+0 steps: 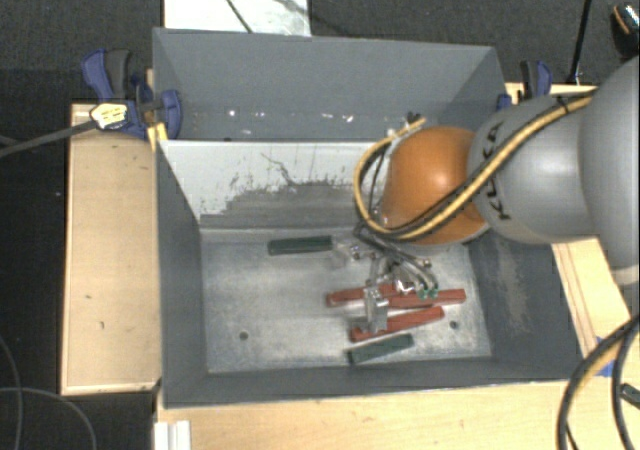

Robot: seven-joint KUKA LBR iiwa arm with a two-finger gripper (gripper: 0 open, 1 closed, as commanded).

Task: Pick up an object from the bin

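My gripper [377, 312] hangs below the orange wrist cover, low over the bin's floor right of centre. Its metal fingers point down among three red-brown flat bars. Two red-brown bars run left to right just behind the fingertips. The third red-brown bar [410, 320] lies just in front, angled slightly. A dark green bar [380, 348] lies beside the front wall, just below the fingertips. Whether anything sits between the fingers is hidden.
Another dark green bar [299, 246] lies near the back of the floor, left of the gripper. The arm and its orange cover hide the bin's right rear part.
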